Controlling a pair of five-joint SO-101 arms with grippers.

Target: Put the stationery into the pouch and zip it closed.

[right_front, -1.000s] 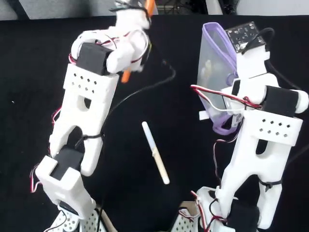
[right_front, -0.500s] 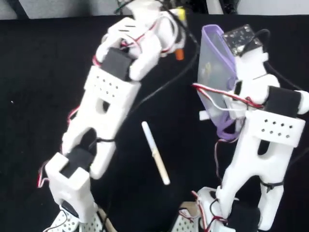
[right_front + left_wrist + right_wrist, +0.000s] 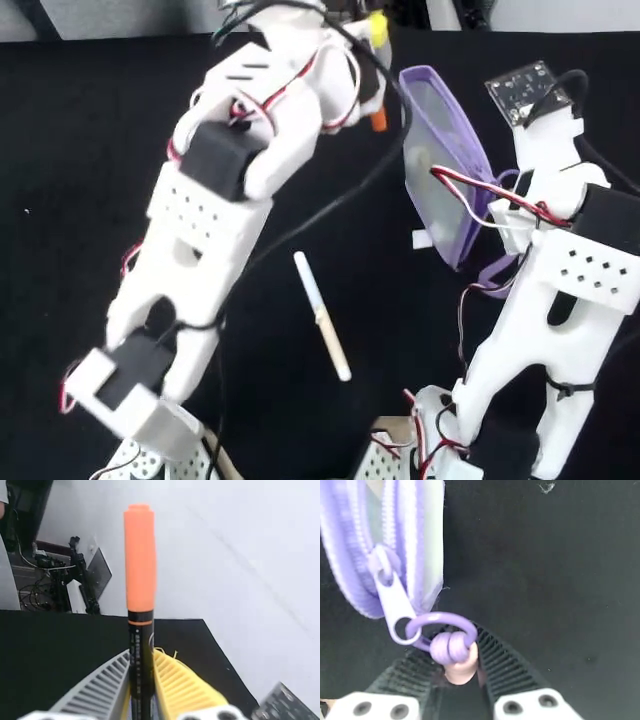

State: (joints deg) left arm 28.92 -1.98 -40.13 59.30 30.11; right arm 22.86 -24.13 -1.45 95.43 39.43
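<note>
Lab: tangled cables (image 3: 47, 577) beside a black table (image 3: 60, 150).

A black tabletop (image 3: 70, 150) spreads under everything, with a small tuft of white lint (image 3: 547, 487) lying on it. Past the tabletop's far edge stands a plain white wall (image 3: 240, 540). Beside it sit a tangle of dark cables (image 3: 52, 585) and a perforated grey panel (image 3: 101, 570).

Black-covered table (image 3: 70, 170). A slim white-and-cream pen (image 3: 322, 316) lies diagonally near its middle, flat on the surface.
</note>
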